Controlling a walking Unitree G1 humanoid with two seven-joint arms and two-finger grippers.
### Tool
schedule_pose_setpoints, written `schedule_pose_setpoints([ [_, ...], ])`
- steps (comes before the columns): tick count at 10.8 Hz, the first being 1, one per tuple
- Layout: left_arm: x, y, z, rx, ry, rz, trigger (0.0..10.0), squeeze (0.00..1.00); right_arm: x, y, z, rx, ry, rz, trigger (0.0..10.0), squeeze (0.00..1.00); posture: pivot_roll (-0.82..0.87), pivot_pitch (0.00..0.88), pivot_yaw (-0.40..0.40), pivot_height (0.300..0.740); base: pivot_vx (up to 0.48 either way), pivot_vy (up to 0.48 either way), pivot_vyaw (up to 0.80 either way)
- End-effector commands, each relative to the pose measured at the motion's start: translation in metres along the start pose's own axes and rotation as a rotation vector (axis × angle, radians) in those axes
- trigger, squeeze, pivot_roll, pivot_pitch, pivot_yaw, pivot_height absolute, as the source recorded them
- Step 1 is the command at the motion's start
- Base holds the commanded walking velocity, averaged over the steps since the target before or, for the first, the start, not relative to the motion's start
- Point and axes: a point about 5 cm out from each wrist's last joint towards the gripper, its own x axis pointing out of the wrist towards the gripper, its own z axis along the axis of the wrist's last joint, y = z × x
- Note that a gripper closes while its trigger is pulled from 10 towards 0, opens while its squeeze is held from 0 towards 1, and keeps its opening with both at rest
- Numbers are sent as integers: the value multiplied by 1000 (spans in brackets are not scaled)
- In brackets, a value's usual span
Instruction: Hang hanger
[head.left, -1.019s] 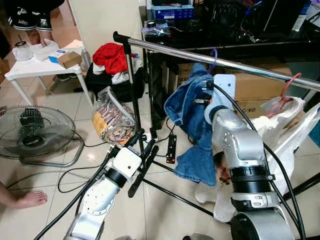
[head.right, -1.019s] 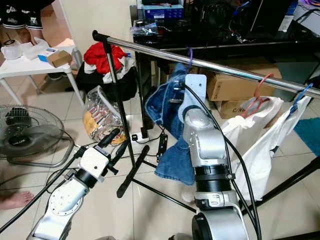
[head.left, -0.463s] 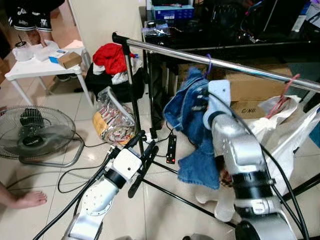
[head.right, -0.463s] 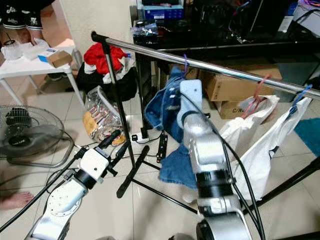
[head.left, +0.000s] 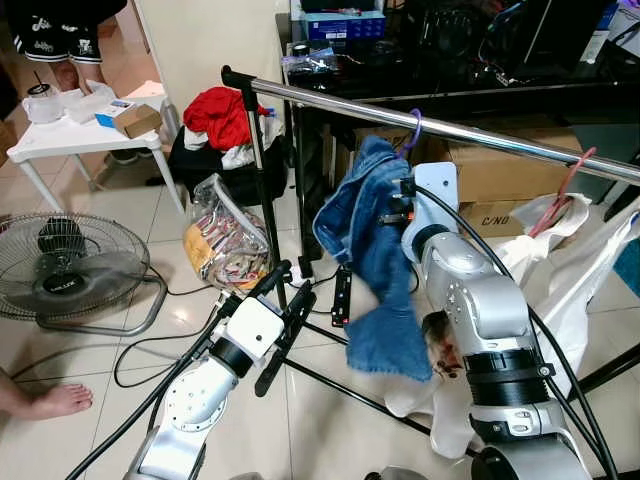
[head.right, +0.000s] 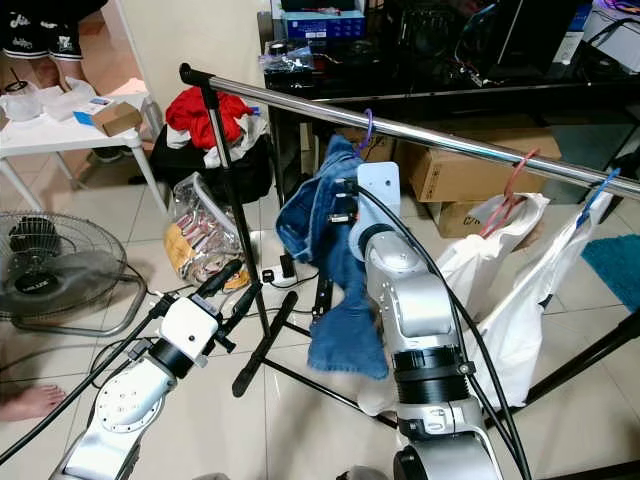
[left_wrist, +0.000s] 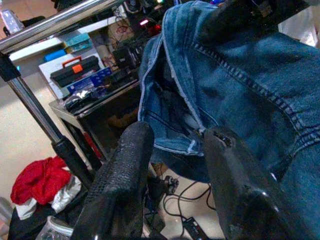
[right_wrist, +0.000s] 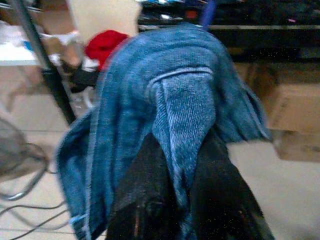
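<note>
A blue denim garment (head.left: 372, 250) hangs on a purple hanger whose hook (head.left: 413, 122) crosses the chrome rail (head.left: 330, 100) of the clothes rack. My right gripper (head.left: 398, 205) is raised just under the rail, at the garment's upper part. In the right wrist view its black fingers (right_wrist: 150, 200) are shut on a fold of the denim (right_wrist: 180, 110). My left gripper (head.left: 285, 285) is low, beside the rack's black upright (head.left: 262, 190), and stands open with nothing between its fingers (left_wrist: 125, 175). It faces the denim (left_wrist: 240, 90) from below.
White garments hang from a pink hanger (head.left: 570, 185) and a blue one (head.right: 598, 190) further right on the rail. A fan (head.left: 65, 265), a white table (head.left: 70, 135), a full plastic bag (head.left: 225, 240), a power strip (head.left: 342, 295) and a person's bare foot (head.left: 50, 400) are on the left.
My right arm has drawn the denim garment leftward under the rail, and its hem has swung left. The left arm has stayed where it was.
</note>
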Motion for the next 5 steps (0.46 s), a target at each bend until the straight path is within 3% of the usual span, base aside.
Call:
schedule_pose_setpoints([
  [1, 1, 1, 3, 9, -13, -2, 10000, 0, -2, 5, 2, -11, -20, 44, 10000, 1000, -1, 0, 8, 740, 0, 0, 0],
  [2, 0, 2, 2, 9, -13, 3, 10000, 0, -6, 6, 2, -6, -35, 93, 10000, 0, 2, 0, 10, 740, 0, 0, 0],
  [5, -3, 5, 1, -1, -9, 26, 10000, 0, -21, -10, -2, 33, -50, 123, 10000, 0, -4, 0, 12, 740, 0, 0, 0],
])
